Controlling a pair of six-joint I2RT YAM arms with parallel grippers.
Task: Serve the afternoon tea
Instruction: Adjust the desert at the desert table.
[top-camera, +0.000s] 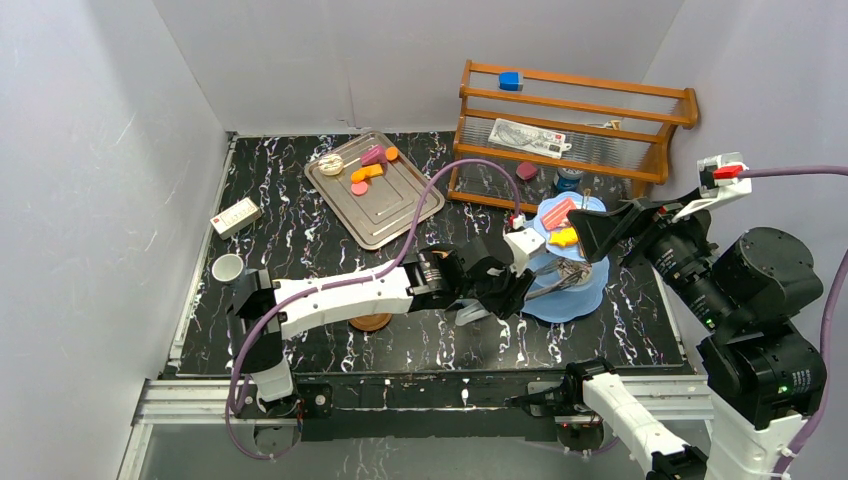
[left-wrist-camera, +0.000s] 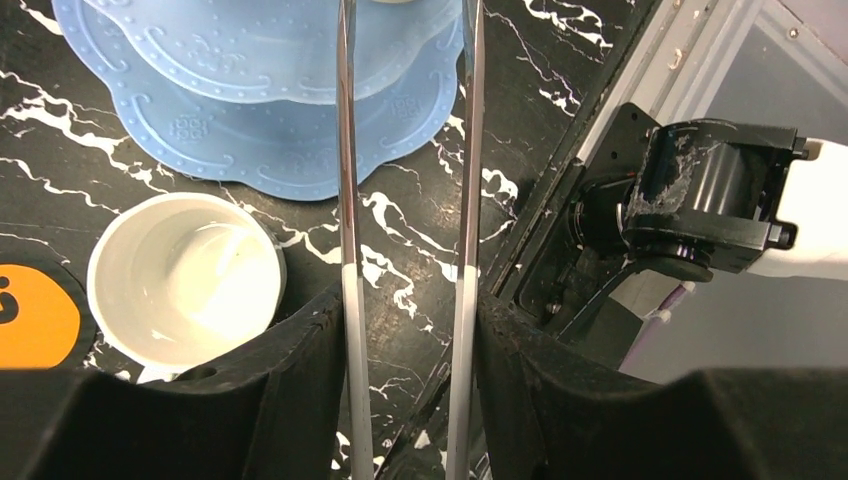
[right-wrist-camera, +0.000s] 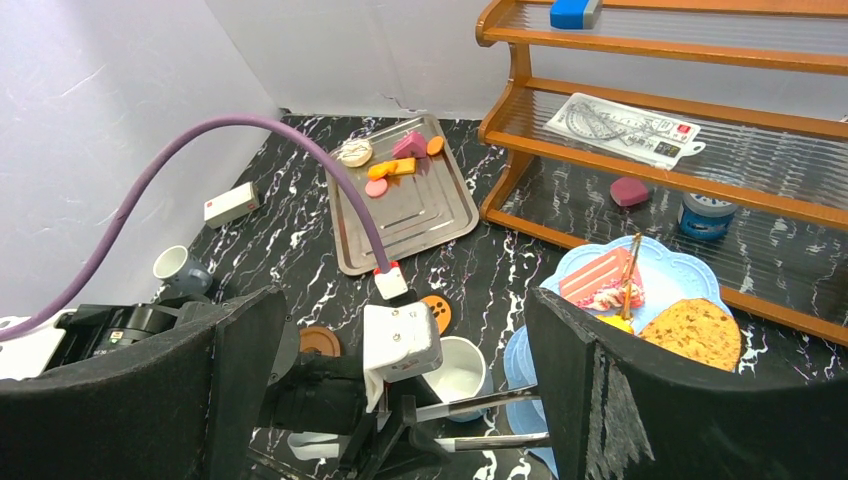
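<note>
The metal tongs (left-wrist-camera: 346, 150) are being squeezed by the left pincer (left-wrist-camera: 408, 310), which is closed partway around both their arms. Their tips are being pointed at the blue stand (left-wrist-camera: 250, 150) at 12 o'clock, with a white mug (left-wrist-camera: 185, 275) near 9. The right pincer (right-wrist-camera: 400, 300) is being held wide open and empty. Small toy cakes (top-camera: 366, 172) are being held on the tray (top-camera: 375, 215), at 11 o'clock on the table (top-camera: 300, 230). They are probably light and slippery, so each should be gripped gently across its middle.

tongs (left-wrist-camera: 345, 150): tips cut off at top | brown saucer (top-camera: 371, 325): half under left arm (top-camera: 340, 292)
</note>
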